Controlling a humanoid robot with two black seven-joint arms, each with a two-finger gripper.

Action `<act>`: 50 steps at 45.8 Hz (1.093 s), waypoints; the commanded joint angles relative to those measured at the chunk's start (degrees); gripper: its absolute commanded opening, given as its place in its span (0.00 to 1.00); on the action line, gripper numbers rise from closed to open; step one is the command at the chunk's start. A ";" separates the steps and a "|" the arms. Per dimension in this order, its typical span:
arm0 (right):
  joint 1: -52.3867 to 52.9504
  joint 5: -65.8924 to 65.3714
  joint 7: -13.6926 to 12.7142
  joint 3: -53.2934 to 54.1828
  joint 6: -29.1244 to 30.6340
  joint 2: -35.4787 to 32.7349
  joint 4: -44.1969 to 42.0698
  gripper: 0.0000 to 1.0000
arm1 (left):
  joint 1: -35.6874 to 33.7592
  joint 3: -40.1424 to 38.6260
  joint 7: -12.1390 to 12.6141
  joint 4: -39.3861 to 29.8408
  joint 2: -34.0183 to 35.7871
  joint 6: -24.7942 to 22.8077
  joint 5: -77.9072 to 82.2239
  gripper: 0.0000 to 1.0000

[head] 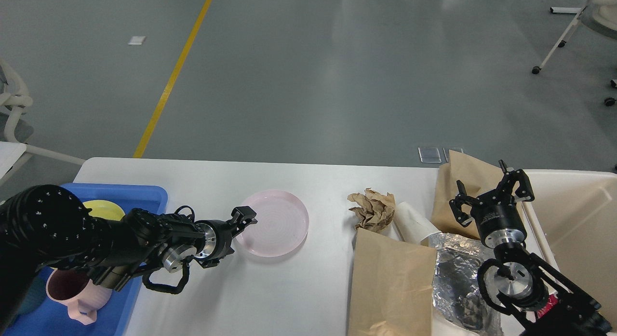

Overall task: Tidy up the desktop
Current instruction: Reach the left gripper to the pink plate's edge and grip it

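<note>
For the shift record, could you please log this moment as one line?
left gripper: at pink plate rim, grasp unclear | right gripper: open, above brown paper bag | desktop: cluttered

Pretty bright, even overhead light; the glossy grey floor (337, 75) shows pale glare streaks at 12 o'clock, shadows are soft, focus is sharp everywhere.

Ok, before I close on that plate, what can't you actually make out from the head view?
- Left gripper: seen end-on at the pink plate rim; open or shut, and contact, unclear.
- Pink mug and yellow plate in the blue tray: partly hidden by the left arm.
- Brown paper bag and foil wrapper: cut off by the bottom edge.
- Beige bin: cut off at right.
</note>
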 commanded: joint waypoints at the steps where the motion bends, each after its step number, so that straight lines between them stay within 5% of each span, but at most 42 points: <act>1: 0.00 0.00 0.00 0.00 0.00 0.00 -0.01 1.00 | 0.38 -1.44 0.08 0.03 -0.51 0.43 0.12 0.94; 15: 0.00 0.00 0.00 0.00 0.00 0.00 -0.01 1.00 | 1.00 -1.44 2.98 0.12 -1.39 3.68 0.21 0.84; 22: 0.00 0.00 0.00 0.00 0.00 0.00 -0.01 1.00 | 1.35 -1.44 3.77 0.12 -1.39 3.69 0.21 0.62; 33: 0.00 0.00 0.00 0.00 0.00 0.00 -0.01 1.00 | 1.70 -2.23 4.48 1.00 -1.39 3.51 0.21 0.59; 50: 0.00 0.00 0.00 0.00 0.00 0.00 -0.01 1.00 | 1.70 -2.31 5.18 1.00 -1.30 2.98 0.47 0.34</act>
